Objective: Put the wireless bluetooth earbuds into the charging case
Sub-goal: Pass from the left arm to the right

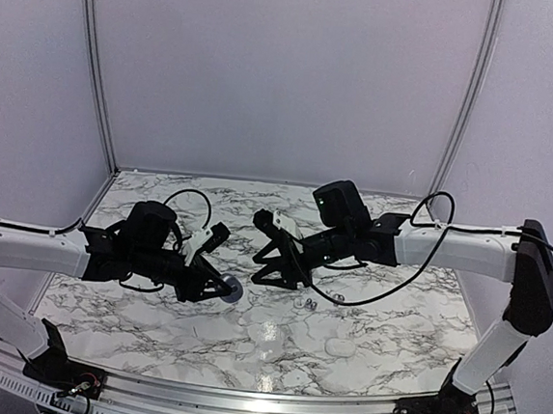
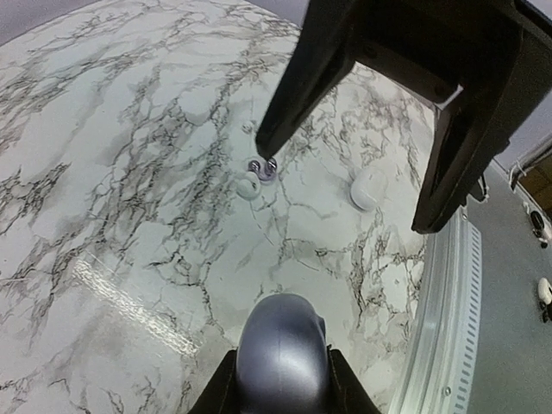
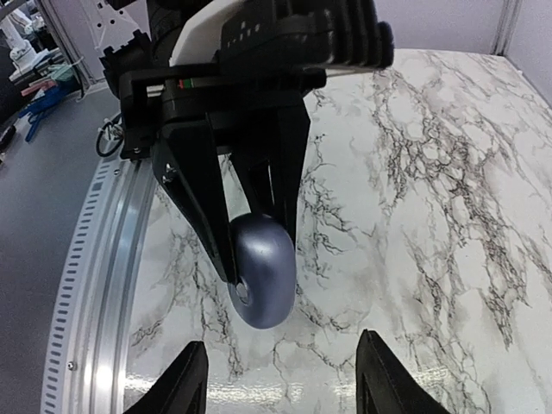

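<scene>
Marble veined in black covers the table (image 1: 149, 332), with pale walls behind. Right of centre lie the earbuds (image 2: 261, 167). From above they are only specks, but the left wrist view resolves something dark and shiny touching a small white rounded piece (image 2: 247, 184). A white pebble-shaped case (image 1: 342, 348) sits near them, closer to the front rail. The grey-blue charging case (image 3: 263, 272) is off the surface, pinched between the fingers of the left gripper (image 1: 223, 288). Only the right wrist view shows it whole, seemingly shut. Facing it, the right gripper (image 3: 282, 341) hangs above the earbuds, its jaws spread apart and gripping nothing.
</scene>
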